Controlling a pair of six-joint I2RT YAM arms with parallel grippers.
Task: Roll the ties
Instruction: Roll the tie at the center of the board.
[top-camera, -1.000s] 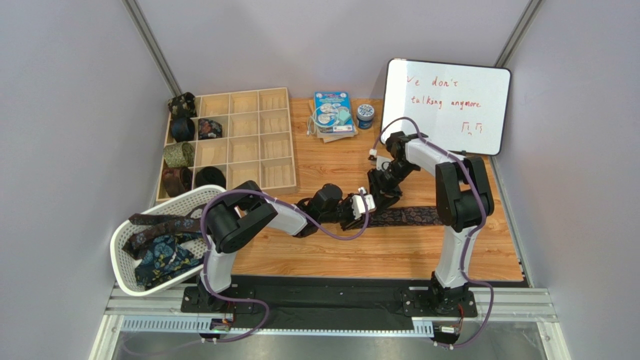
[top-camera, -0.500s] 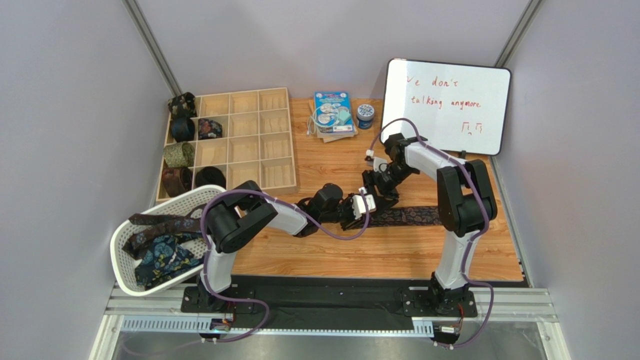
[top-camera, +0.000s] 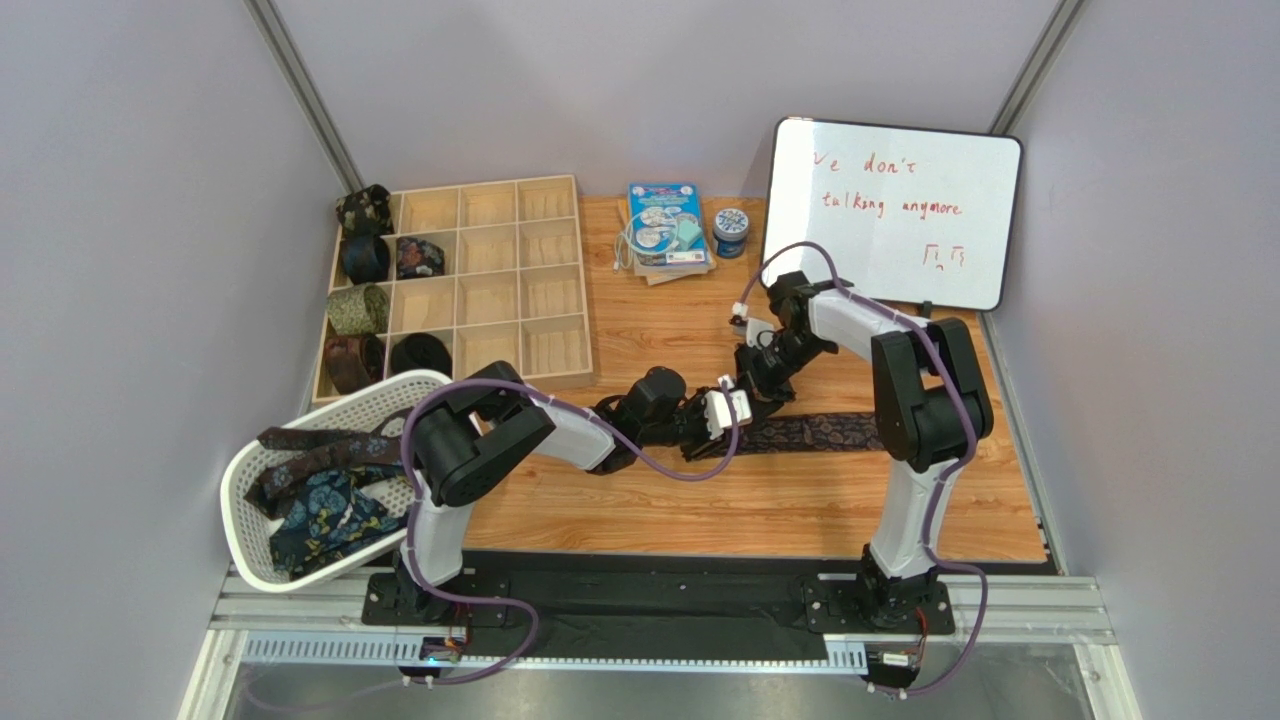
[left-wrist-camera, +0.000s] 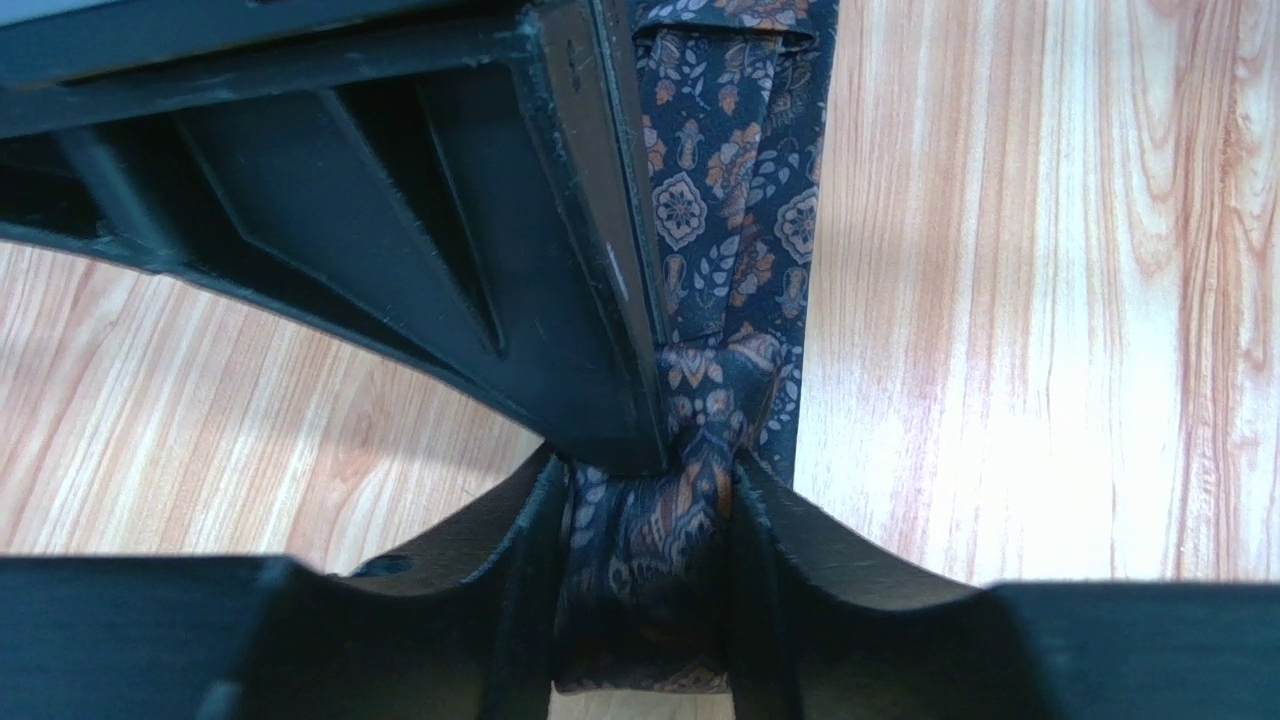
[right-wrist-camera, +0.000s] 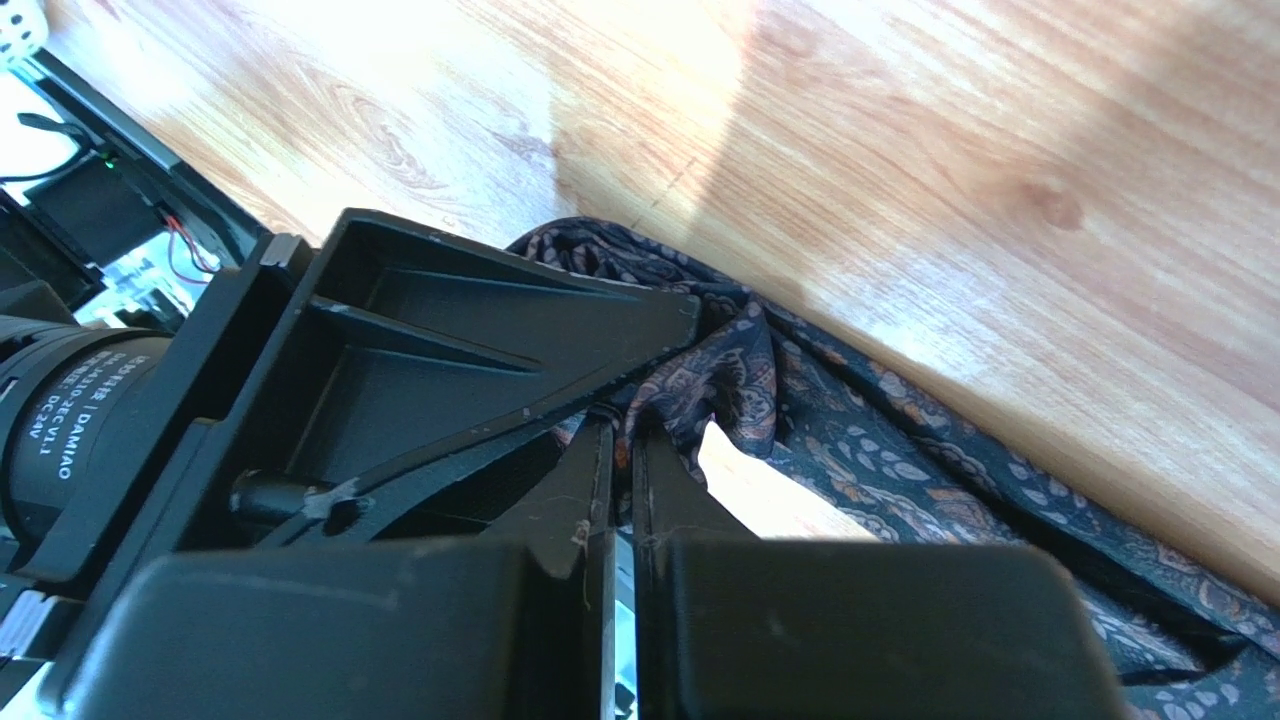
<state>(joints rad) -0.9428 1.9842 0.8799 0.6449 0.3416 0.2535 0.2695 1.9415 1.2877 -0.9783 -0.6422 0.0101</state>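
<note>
Mid-tabletop, right of centre: one long dark navy necktie with an orange-brown paisley print (top-camera: 819, 434) lies flat on the pale wooden tabletop (top-camera: 676, 510). It runs left to right, and its left end is bunched up where both arms meet.

Left end effector (top-camera: 718, 417): reaches in from the left, low over the wood. The left wrist view shows it clenched on the necktie. A thick wad of the printed fabric is squeezed between the two black fingers (left-wrist-camera: 519, 600), and the rest of the strip runs away from them across the boards.

Right end effector (top-camera: 747, 387): comes down from the far side, just beside the left one, almost touching it. In the right wrist view its jaws are drawn nearly together, and a raised fold of the necktie's edge is nipped at the tips. The fabric tents up there. Beyond the fold the strip lies flat on the wood.

Far left: a shallow light wooden tray with a grid of compartments (top-camera: 496, 278). Several small rolled coils of dark patterned fabric (top-camera: 356, 309) sit in its left-hand compartments.

Near left corner: a white mesh basket (top-camera: 233, 503) tilts over the tabletop's edge. It holds loose unrolled ties (top-camera: 323, 503), one brown-maroon and one navy-teal floral.

Far edge: a white dry-erase board with red handwriting (top-camera: 894, 210) leans upright. A blue printed packet (top-camera: 666, 225) and a small blue-lidded jar (top-camera: 730, 228) sit just left of it.
</note>
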